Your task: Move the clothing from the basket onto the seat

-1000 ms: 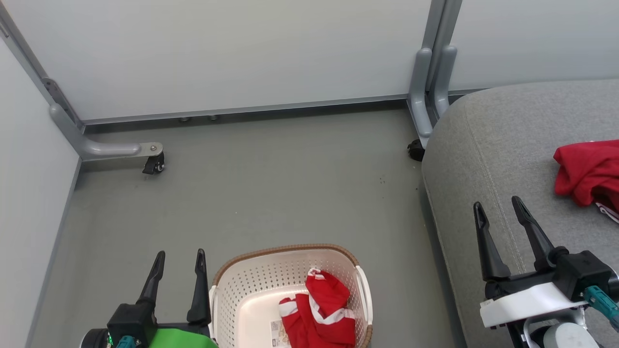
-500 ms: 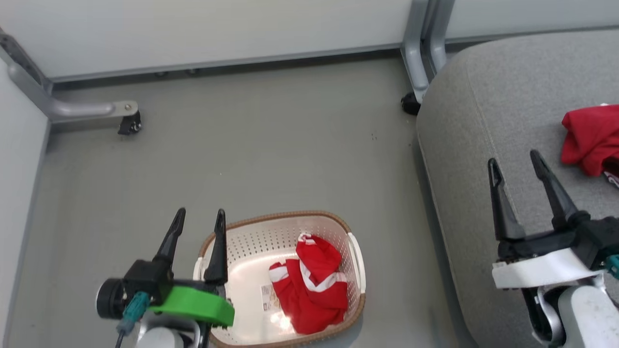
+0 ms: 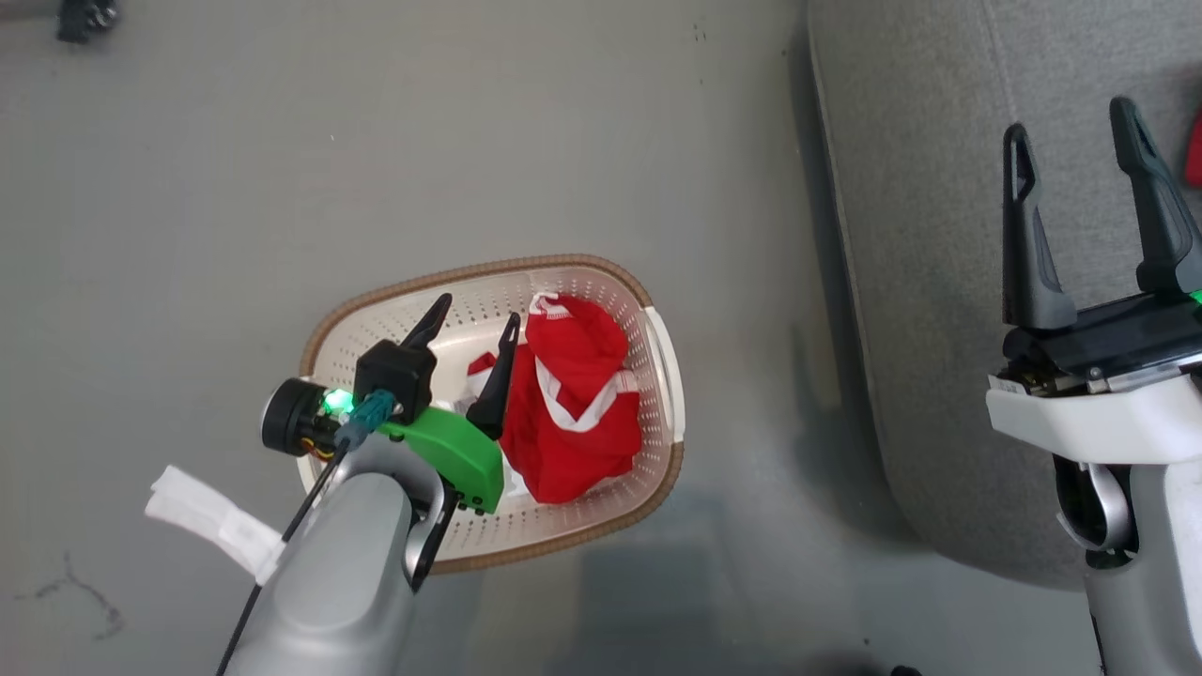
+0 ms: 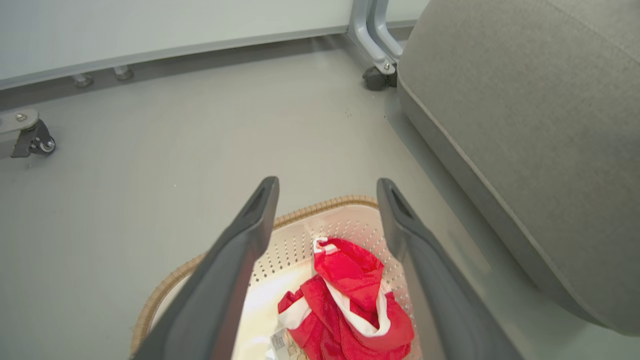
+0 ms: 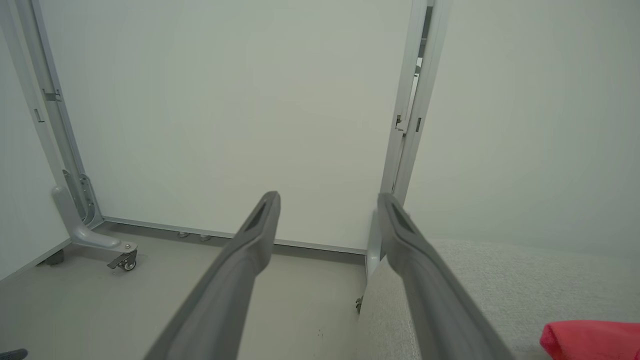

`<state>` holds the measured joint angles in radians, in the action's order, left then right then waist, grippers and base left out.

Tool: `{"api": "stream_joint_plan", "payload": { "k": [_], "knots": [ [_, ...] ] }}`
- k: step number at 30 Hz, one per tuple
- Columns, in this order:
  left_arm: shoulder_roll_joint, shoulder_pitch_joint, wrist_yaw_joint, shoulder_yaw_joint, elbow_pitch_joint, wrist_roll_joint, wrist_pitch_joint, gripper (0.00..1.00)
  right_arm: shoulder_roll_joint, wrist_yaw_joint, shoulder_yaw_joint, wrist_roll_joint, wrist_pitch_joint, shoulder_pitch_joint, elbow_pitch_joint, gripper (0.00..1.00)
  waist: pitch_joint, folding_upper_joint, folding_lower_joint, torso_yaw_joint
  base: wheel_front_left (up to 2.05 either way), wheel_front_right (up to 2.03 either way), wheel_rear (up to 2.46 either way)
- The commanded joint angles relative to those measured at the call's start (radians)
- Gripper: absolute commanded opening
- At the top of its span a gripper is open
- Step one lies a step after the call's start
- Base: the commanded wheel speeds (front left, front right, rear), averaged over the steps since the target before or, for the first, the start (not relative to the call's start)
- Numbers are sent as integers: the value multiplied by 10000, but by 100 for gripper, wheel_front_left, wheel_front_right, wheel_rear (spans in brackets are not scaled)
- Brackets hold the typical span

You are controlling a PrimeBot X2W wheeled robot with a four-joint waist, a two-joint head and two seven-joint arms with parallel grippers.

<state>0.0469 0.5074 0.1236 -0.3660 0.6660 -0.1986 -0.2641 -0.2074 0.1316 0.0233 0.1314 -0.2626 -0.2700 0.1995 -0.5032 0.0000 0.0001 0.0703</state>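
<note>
A red garment with white stripes (image 3: 577, 413) (image 4: 350, 300) lies crumpled in the cream perforated basket (image 3: 657, 366) (image 4: 330, 210) on the floor. My left gripper (image 3: 474, 314) (image 4: 327, 187) hangs open over the basket's left half, fingertips beside the garment's left edge and apart from it. The grey seat (image 3: 920, 235) (image 4: 525, 125) (image 5: 475, 280) fills the right side. A second red garment (image 3: 1194, 150) (image 5: 592, 337) lies on it, cut by the frame edge. My right gripper (image 3: 1071, 117) (image 5: 327, 200) stands open above the seat with nothing between its fingers.
Grey floor (image 3: 282, 188) surrounds the basket. A black caster (image 3: 84, 17) sits at the far left. White partition panels (image 5: 225, 110) on grey wheeled frames (image 4: 377, 45) stand behind. A white tag (image 3: 211, 521) hangs from my left forearm.
The head camera has tilted down, so the whole scene slid up the view. My left gripper has moved from outside the basket's left rim to over its interior, close to the garment.
</note>
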Motion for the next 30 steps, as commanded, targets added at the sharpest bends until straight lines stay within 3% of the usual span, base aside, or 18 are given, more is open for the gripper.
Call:
{"api": "stream_joint_plan", "payload": {
  "k": [1, 5, 15, 24, 30],
  "knots": [
    [67, 552, 42, -136, 576, -127, -5, 100, 83, -17, 54, 18, -33, -296, 150, 100, -2134, 0, -1, 812, 0, 0, 0],
    [68, 1677, 66, -738, 2552, -342, -6, 100, 212, -17, 293, -92, -33, -588, 369, 100, -2846, 0, -1, 1149, 0, 0, 0],
    [161, 3414, 77, -1340, 5241, -1370, 272, 100, 536, -17, 1324, -103, -33, -1160, 819, 100, -4219, 0, -1, 2217, 0, 0, 0],
    [748, 4068, 77, -1562, 5825, -2302, 1007, 100, 1108, -17, 1485, 43, -32, -1290, 820, 100, -4744, 0, -1, 2956, 0, 0, 0],
    [1002, 4391, 1, -1192, 6119, -2810, 1988, 100, 1291, -17, 1610, 122, -32, -1225, 708, 100, -4940, 0, -1, 3144, 0, 0, 0]
  ]
}}
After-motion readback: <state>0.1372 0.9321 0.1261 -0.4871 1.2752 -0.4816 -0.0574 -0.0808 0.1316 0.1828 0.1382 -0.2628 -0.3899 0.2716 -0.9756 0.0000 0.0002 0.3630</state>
